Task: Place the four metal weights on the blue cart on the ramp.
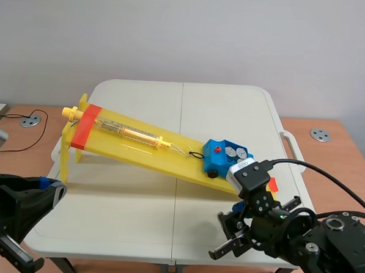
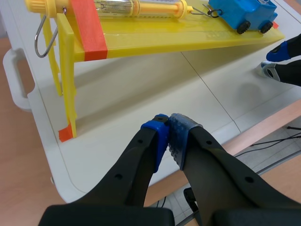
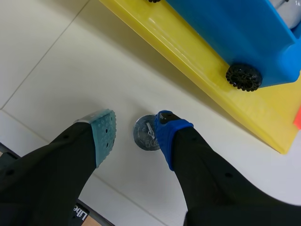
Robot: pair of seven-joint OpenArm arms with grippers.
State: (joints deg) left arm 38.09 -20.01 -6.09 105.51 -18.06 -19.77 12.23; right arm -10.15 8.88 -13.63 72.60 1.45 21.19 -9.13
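A blue cart [image 1: 224, 157] sits at the low end of the yellow ramp [image 1: 139, 148], with three round metal weights [image 1: 237, 153] lying in its tray. In the right wrist view another metal weight [image 3: 146, 134] lies flat on the white table, just in front of the ramp's edge [image 3: 197, 70] and below the cart's wheel [image 3: 243, 76]. My right gripper [image 3: 136, 134] is open around this weight: the blue pad touches its side and the green pad stands a little off. My left gripper [image 2: 169, 136] is shut on nothing, raised above the table's front left corner [image 1: 51, 189].
A yellow spring scale [image 1: 134, 133] lies along the ramp, hooked by wire to the cart. The ramp's tall legs [image 2: 66, 84] stand ahead of my left gripper. The white folding table [image 1: 124, 201] has handles at both ends. The right arm's gripper [image 2: 282, 59] shows beside the ramp's low end.
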